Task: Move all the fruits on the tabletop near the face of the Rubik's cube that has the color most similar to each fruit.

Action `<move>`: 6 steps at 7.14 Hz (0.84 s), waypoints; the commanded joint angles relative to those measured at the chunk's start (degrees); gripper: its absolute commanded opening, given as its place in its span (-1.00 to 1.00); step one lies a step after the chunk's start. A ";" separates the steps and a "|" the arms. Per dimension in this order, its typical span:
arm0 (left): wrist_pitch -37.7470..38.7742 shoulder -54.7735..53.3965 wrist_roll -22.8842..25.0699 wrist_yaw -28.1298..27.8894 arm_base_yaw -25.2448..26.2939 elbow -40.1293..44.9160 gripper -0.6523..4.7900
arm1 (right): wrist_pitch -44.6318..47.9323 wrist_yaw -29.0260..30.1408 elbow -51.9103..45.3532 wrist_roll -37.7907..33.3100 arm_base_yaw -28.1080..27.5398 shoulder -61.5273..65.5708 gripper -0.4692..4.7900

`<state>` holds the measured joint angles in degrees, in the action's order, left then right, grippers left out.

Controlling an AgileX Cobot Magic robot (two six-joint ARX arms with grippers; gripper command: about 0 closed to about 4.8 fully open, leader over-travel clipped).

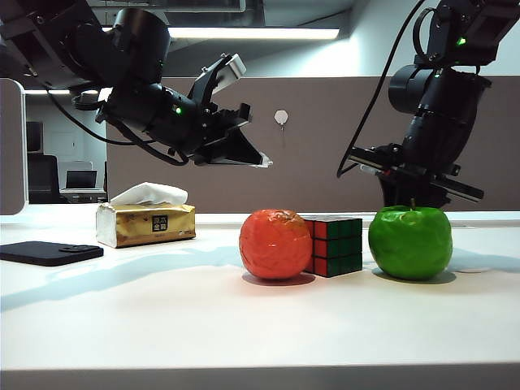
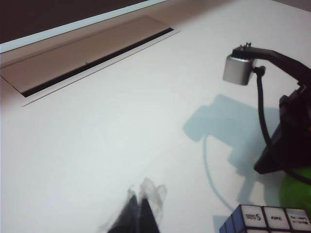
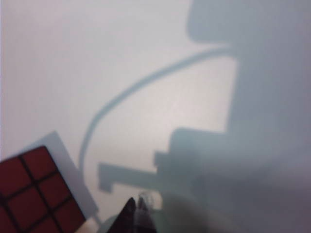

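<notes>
Closest to me, in the lower middle of the exterior view, the red-orange fruit (image 1: 275, 244) sits on the white tabletop (image 1: 162, 317), touching or just beside the Rubik's cube (image 1: 334, 244), and the green apple (image 1: 410, 241) sits just beside the cube's other side. The cube shows a red face turned toward the orange fruit and a green face turned more toward me and the apple, so I think both fruits are already where they belong and the job looks almost done. The best thing now, I think, is for both arms to move away slowly and high, so nothing bumps the fruits or pushes the cube. Farther back at the left sits a gold tissue box (image 1: 146, 223) and a flat black pad (image 1: 49, 253). The left gripper (image 1: 244, 150) hangs high in the upper left, holding nothing, its fingers looking pressed close together. The right gripper (image 3: 138, 216) is behind the apple at the right, hidden from the side; its wrist view shows the tips close together with nothing between them. That view also shows the cube's red face (image 3: 36, 191) from above. The left wrist view shows the cube's white top and a bit of green apple (image 2: 296, 191)
</notes>
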<state>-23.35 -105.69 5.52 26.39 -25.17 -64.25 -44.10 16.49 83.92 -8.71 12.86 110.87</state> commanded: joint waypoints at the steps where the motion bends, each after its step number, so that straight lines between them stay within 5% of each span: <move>1: -0.70 0.31 -0.02 0.17 -0.07 -0.11 -0.78 | -2.97 -1.57 0.17 3.37 0.11 -3.80 -0.82; 2: -0.70 0.31 0.00 0.17 -0.07 -0.11 -0.78 | -9.20 -14.23 0.17 5.79 0.11 -6.08 -0.82; 5: -0.68 0.31 0.00 0.20 -0.07 -0.11 -0.78 | -11.50 -11.52 0.17 5.81 0.11 -6.08 -0.82; 6: -0.66 0.31 0.00 0.17 -0.07 -0.11 -0.78 | -18.56 -6.64 0.17 7.74 0.11 -6.10 -0.82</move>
<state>-23.35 -105.69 5.52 26.39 -25.17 -64.25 -62.33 6.96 83.90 -1.48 12.84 105.14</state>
